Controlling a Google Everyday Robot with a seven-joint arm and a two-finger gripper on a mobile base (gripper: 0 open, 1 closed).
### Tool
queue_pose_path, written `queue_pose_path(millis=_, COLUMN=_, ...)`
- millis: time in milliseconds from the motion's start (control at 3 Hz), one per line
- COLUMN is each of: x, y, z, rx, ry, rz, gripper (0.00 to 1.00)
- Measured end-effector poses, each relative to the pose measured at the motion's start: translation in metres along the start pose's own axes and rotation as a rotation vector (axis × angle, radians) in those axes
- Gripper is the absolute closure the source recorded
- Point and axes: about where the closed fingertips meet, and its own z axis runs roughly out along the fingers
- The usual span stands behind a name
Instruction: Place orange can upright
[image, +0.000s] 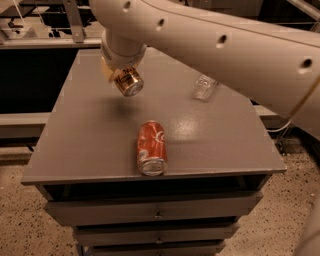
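Over the counter's (85, 135) back-left corner the gripper (121, 75) clamps the orange can (129, 83) tilted, so a release now would likely topple it.

Gripper (121, 74) holds orange can (130, 83) above table (80, 150) rear-left; second can (151, 147) front centre; small container (204, 88) right rear.
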Motion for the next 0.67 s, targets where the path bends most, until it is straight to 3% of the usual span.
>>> queue_pose_path(millis=333, x=0.028, y=-0.016, z=-0.017, rx=-0.03, ry=-0.102, rz=-0.034, gripper=1.0)
queue_pose_path(millis=667, x=0.052, y=-0.025, z=-0.02, rx=-0.11, ry=-0.209, rz=-0.033, gripper=1.0)
